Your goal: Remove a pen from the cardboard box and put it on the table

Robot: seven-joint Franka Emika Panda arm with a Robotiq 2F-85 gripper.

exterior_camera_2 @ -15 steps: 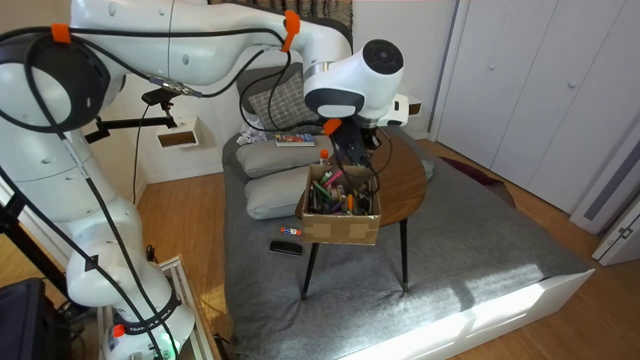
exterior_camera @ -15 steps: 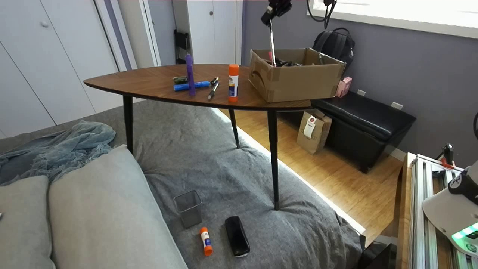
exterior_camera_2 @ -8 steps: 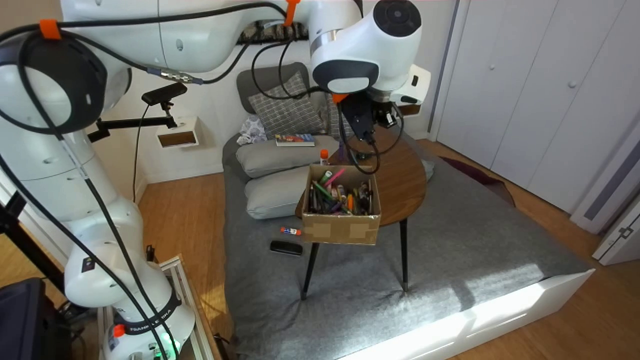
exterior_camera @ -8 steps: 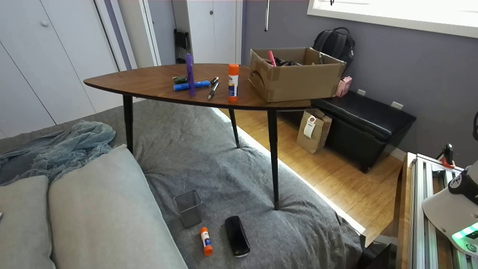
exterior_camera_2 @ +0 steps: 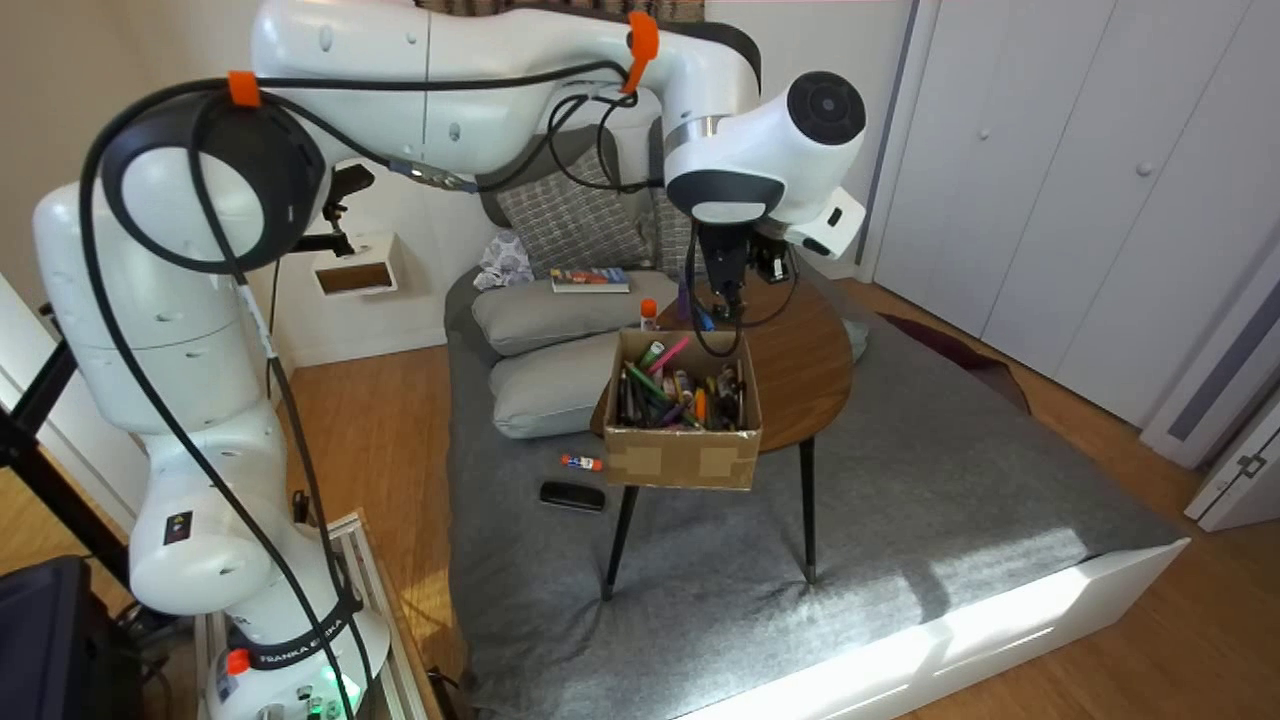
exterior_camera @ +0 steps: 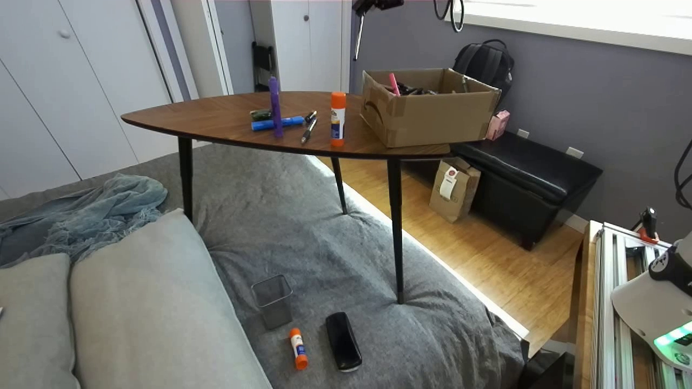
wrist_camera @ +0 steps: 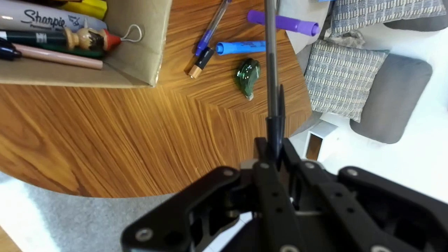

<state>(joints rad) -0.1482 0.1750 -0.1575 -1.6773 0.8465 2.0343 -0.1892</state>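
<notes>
The cardboard box [exterior_camera: 440,119] stands on one end of the dark brown table [exterior_camera: 216,116], filled with pens and markers; both also show in an exterior view, the box [exterior_camera_2: 683,460] and the table [exterior_camera_2: 812,370]. In the wrist view my gripper [wrist_camera: 275,148] is shut on a slim pen [wrist_camera: 272,80] with a clear barrel and a dark cap end. The pen [exterior_camera: 359,38] hangs down, slightly tilted, in the air above the table, just beside the box. The gripper [exterior_camera: 363,6] is partly cut off there. In the wrist view the box [wrist_camera: 140,31] lies left of the pen.
On the table are an upright glue stick [exterior_camera: 338,120], an upright purple marker [exterior_camera: 275,108], a blue marker [exterior_camera: 277,123], a pen [wrist_camera: 211,28], a battery [wrist_camera: 201,63] and a green glassy piece [wrist_camera: 248,77]. A pink pen [exterior_camera: 394,85] sticks up from the box.
A second ago the pen's lower end overlapped the box opening. The gripper has lifted it, then come down somewhat, shifting away from the box over the table. The box has not moved.
</notes>
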